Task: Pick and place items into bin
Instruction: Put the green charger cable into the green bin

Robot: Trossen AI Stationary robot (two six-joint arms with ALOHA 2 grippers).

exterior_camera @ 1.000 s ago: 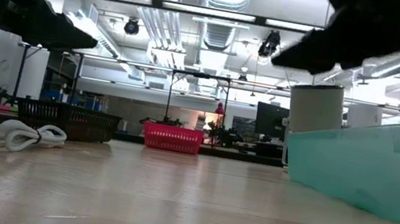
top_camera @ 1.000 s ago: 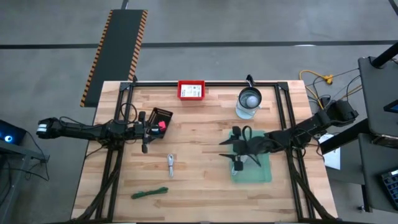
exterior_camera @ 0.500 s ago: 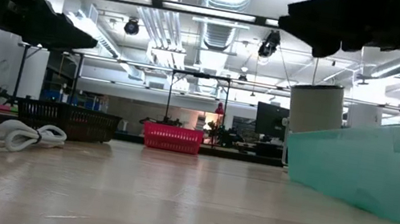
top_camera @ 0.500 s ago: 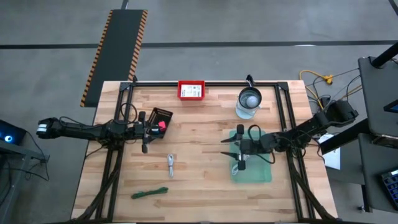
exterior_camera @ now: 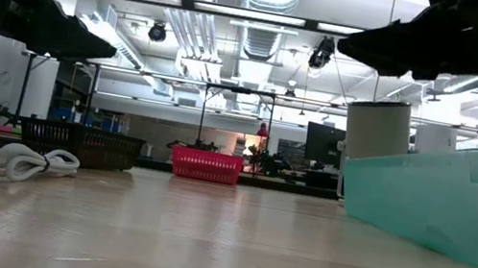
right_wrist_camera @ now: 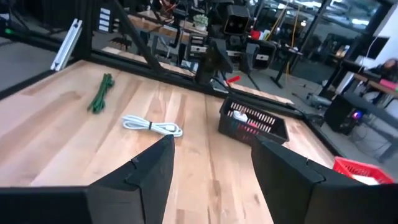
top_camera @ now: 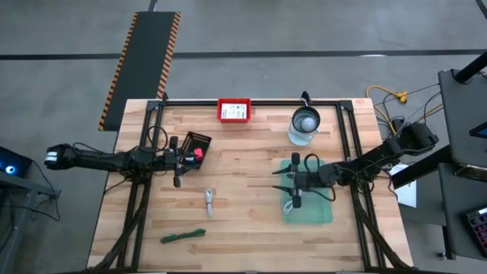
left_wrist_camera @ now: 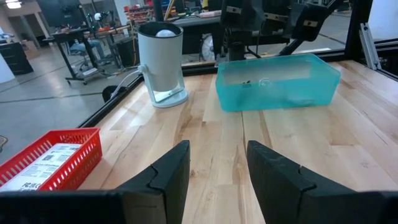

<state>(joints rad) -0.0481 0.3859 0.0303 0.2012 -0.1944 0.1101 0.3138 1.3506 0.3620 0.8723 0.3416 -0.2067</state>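
Observation:
My right gripper point(top_camera: 278, 183) hangs open above the left edge of the teal bin point(top_camera: 308, 204), its fingers pointing toward the table's left; in its wrist view point(right_wrist_camera: 211, 167) nothing lies between them. My left gripper point(top_camera: 190, 157) waits open point(left_wrist_camera: 217, 174) beside the black basket point(top_camera: 198, 143), which holds a pink object point(top_camera: 199, 153). A white coiled cable point(top_camera: 208, 202) and a green tie point(top_camera: 183, 236) lie flat on the wood; both also show in the right wrist view, the cable point(right_wrist_camera: 152, 126) and the tie point(right_wrist_camera: 99, 93). White printed cards sit in the red basket point(top_camera: 234, 111).
An open-topped container stands just beyond the bin toward the far edge. The red basket sits at the far edge. Black frame rails point(top_camera: 346, 144) run along the table's sides. Bare wood lies between the cable and the bin.
My right gripper, over the bin, has tipped up from slanting downward to nearly level and has risen a little. It points toward the table's left.

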